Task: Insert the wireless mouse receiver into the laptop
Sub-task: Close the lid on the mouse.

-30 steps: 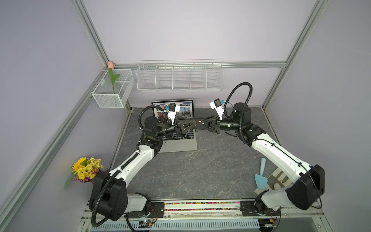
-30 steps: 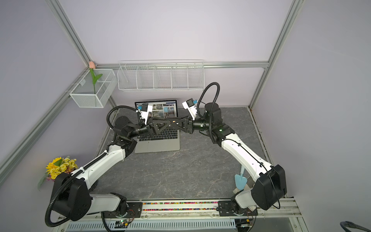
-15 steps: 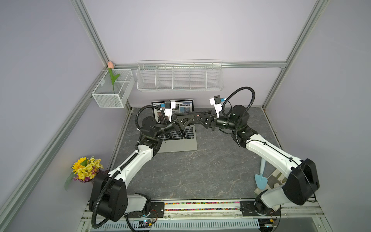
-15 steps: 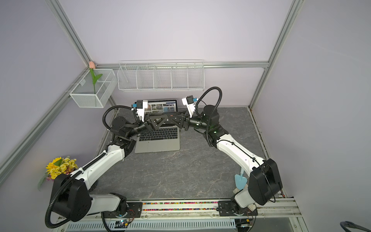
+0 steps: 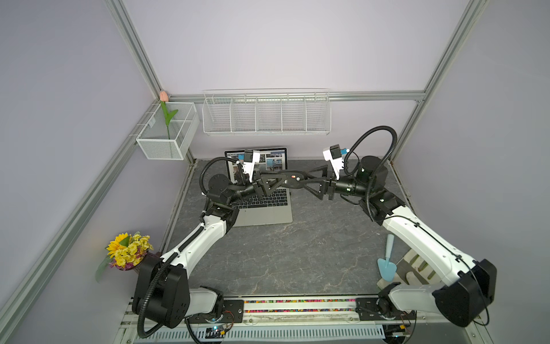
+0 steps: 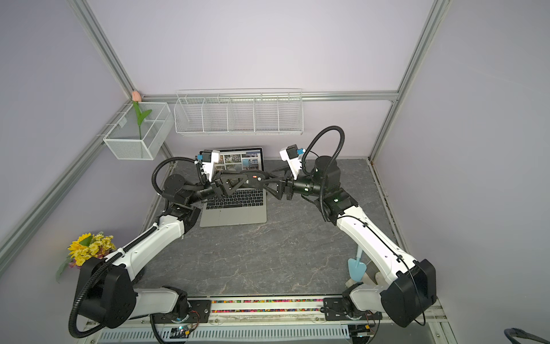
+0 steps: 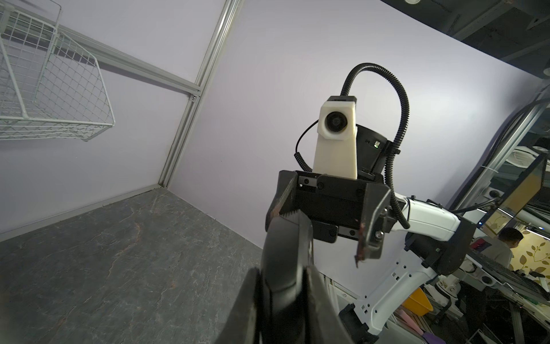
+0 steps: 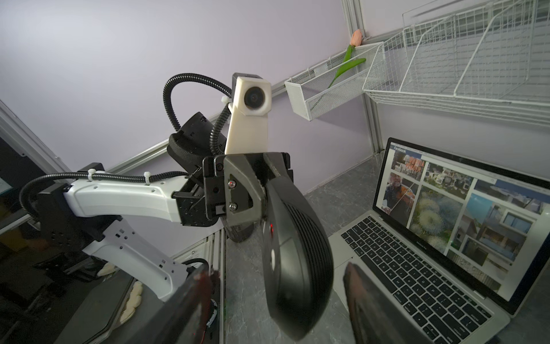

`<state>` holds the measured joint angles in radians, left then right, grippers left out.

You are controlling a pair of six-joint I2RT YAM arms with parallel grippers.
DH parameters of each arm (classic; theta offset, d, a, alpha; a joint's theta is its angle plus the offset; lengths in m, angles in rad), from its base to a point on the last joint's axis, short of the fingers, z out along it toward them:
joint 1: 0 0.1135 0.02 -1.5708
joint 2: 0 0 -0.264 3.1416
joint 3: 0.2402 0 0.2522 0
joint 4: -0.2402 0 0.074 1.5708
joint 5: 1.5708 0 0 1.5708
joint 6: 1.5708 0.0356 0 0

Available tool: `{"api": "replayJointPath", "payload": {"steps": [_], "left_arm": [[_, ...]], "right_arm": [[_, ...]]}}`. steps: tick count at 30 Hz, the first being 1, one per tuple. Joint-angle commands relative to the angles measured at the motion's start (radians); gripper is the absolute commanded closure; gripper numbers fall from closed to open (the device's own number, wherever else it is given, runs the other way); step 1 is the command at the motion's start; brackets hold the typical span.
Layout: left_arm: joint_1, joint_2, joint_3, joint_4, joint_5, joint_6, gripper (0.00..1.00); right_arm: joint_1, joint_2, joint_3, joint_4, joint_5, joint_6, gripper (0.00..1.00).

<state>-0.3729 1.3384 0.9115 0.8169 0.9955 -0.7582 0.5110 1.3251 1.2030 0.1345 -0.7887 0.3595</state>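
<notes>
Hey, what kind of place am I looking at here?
Most likely a robotics lab test cell: an aluminium frame holding plain walls, a robot left arm and right arm, and staged props like the laptop and wire basket.

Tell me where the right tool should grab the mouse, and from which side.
Grip the mouse by its free end, away from the left tool, which clamps the other end in mid-air. Bring the right tool in lengthwise; its open jaws flank that end.
</notes>
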Motion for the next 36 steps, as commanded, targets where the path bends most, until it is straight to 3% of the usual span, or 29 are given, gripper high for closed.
{"api": "replayJointPath", "payload": {"steps": [1,9,17,20,22,28,31,32,33,34,35,36], "left_arm": [[0.004,0.01,-0.003,0.067,0.015,-0.045,1.0],[-0.003,0.041,-0.009,0.183,0.028,-0.134,1.0],[-0.065,0.097,0.0,0.203,0.045,-0.13,1.0],[-0.087,0.108,0.014,0.157,0.056,-0.089,1.0],[-0.096,0.114,0.02,0.129,0.06,-0.071,1.0],[-0.098,0.118,0.013,0.13,0.065,-0.073,1.0],[-0.099,0.122,0.016,0.105,0.068,-0.065,1.0],[-0.097,0.121,0.022,0.07,0.06,-0.047,0.96],[-0.092,0.115,0.032,0.008,0.05,-0.011,0.59],[-0.082,0.108,0.044,-0.053,0.044,0.037,0.13],[-0.061,0.094,0.055,-0.144,0.018,0.082,0.01],[-0.026,0.073,0.056,-0.224,-0.021,0.111,0.01]], "right_arm": [[-0.001,0.009,0.0,-0.064,-0.098,-0.035,0.37],[0.008,0.051,0.033,-0.068,-0.098,-0.07,0.67],[0.042,0.106,0.074,0.023,-0.077,-0.003,0.74],[0.051,0.123,0.074,0.069,-0.059,0.051,0.64],[0.055,0.123,0.061,0.122,-0.041,0.082,0.63],[0.059,0.102,0.034,0.266,-0.016,0.148,0.76],[0.059,0.076,0.039,0.162,0.03,0.075,0.86],[0.059,0.065,0.045,0.074,0.074,0.017,0.87],[0.058,0.053,0.053,-0.039,0.144,-0.051,0.88],[0.061,0.046,0.064,-0.149,0.232,-0.11,0.89],[0.068,0.039,0.079,-0.271,0.359,-0.179,0.92],[0.074,0.04,0.092,-0.391,0.498,-0.247,0.92]]}}
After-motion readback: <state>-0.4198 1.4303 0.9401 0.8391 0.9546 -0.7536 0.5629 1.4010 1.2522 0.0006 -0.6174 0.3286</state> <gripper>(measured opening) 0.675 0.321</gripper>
